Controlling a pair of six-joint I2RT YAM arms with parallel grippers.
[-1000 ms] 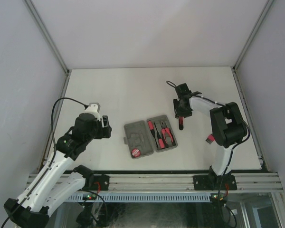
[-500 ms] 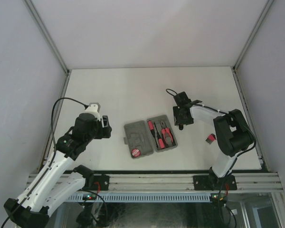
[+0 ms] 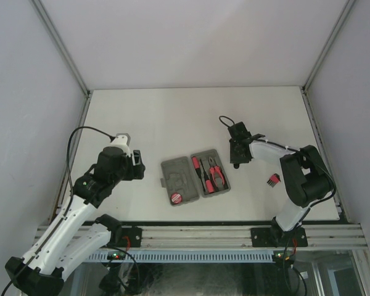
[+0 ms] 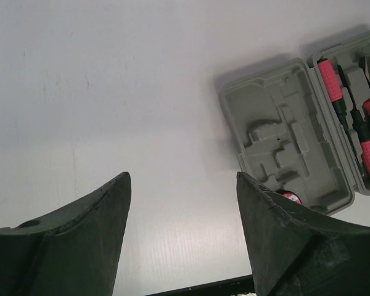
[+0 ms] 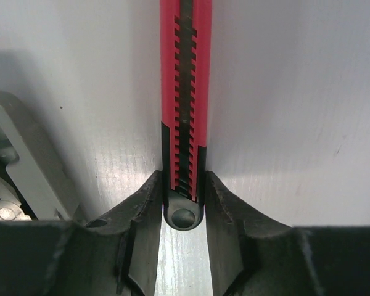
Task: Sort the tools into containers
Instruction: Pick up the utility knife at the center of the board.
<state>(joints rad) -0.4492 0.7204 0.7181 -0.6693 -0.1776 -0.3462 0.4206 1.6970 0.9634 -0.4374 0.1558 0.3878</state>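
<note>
In the right wrist view my right gripper [image 5: 184, 188] is shut on the rounded black end of the slim red-black stick tool [image 5: 185, 92], which lies on the white table and points away from the wrist. From above, that gripper [image 3: 237, 157] sits just right of the open grey case [image 3: 174, 172]. The case's right half holds two red-handled screwdrivers [image 3: 199, 171] and the red-handled pliers [image 3: 217, 176]. A round red-and-black piece [image 3: 176, 198] rests in its left half. My left gripper [image 3: 139, 165] hangs open and empty to the left of the case [image 4: 277, 135].
A small red comb-like piece [image 3: 272, 180] lies on the table right of the case, beside the right arm's base link. A corner of the case [image 5: 24, 166] shows close to my right gripper's left finger. Walls enclose the table on three sides.
The right gripper moved slightly toward the near edge over the stick tool, and its jaws widened, then closed on the tool. The left arm stayed still.
</note>
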